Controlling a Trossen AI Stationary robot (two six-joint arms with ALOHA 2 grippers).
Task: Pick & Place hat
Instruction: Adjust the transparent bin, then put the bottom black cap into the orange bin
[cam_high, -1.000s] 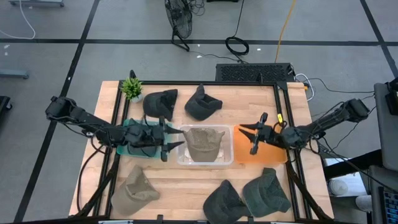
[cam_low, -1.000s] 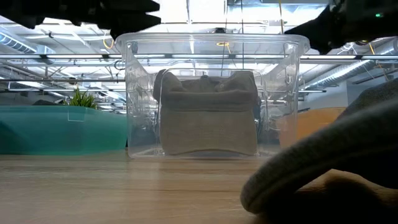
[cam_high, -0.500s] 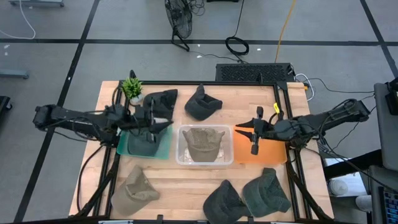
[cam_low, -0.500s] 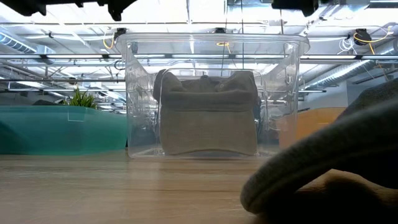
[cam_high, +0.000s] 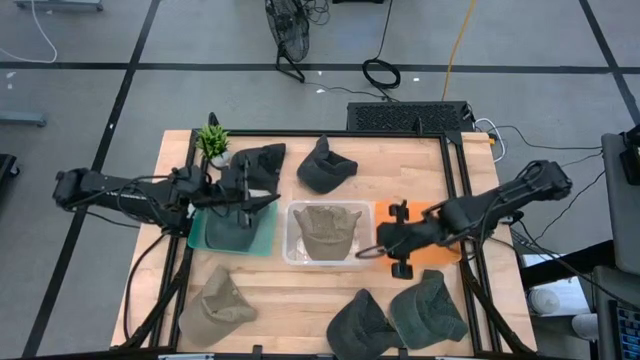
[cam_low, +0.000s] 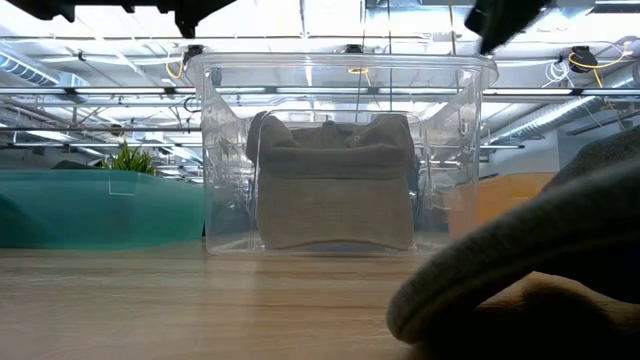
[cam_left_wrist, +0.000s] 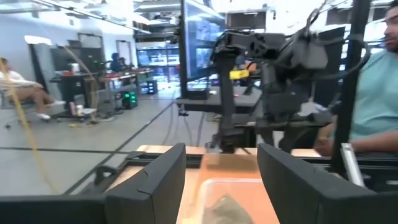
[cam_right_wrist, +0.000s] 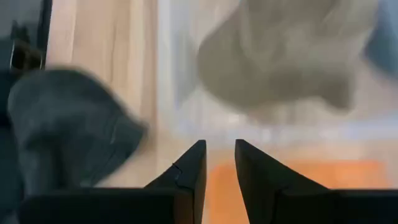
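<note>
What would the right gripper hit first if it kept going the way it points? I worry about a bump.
Probably the clear bin: the right gripper, nearly closed, points at its near corner, with the tan hat inside. Its height over the rim is unclear.

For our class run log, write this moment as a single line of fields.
tan hat: in clear bin | left gripper: open, over green tray | right gripper: empty, near orange tray | dark hats: on table
</note>
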